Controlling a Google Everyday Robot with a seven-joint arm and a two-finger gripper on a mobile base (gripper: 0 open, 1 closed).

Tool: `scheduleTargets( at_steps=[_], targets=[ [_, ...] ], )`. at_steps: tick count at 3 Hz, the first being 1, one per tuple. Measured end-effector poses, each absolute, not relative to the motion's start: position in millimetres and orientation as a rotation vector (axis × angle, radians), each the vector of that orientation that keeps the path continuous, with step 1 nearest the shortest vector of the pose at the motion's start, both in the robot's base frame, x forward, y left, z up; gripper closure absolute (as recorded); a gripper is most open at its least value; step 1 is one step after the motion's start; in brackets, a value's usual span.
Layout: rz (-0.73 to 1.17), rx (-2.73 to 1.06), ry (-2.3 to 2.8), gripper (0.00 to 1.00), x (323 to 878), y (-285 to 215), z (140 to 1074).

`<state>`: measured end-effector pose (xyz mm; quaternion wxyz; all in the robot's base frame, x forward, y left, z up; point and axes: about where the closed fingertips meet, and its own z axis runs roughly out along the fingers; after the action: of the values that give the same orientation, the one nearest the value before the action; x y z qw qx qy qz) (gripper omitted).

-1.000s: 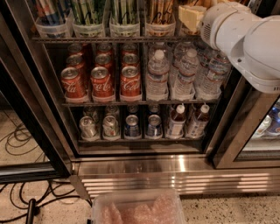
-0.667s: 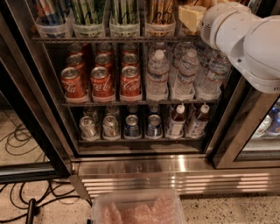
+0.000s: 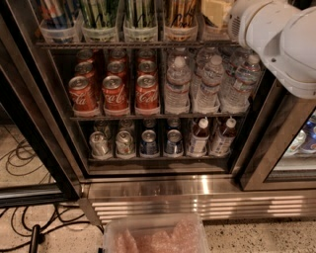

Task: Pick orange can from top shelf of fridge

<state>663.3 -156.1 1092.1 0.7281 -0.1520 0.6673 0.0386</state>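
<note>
Orange can is at its tub on the top shelf of the fridge, while the white arm is hanging at that shelf's right end, gripper hidden behind it, grip state untellable; lift-out remaining.

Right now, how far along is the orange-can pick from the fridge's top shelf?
Done: white arm raised to the thin wire top shelf, right end. Can't tell: whether the orange can is gripped; the gripper is out of view beyond the arm. Left: lift the can out of its clear tub.
</note>
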Motion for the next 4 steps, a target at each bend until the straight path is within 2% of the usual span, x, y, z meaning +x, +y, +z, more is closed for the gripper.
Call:
scheduleTargets(
  at_steps=[4],
  targets=[
    [0.083,-0.322,1.433,1.00,665,-160,1113]
  ],
)
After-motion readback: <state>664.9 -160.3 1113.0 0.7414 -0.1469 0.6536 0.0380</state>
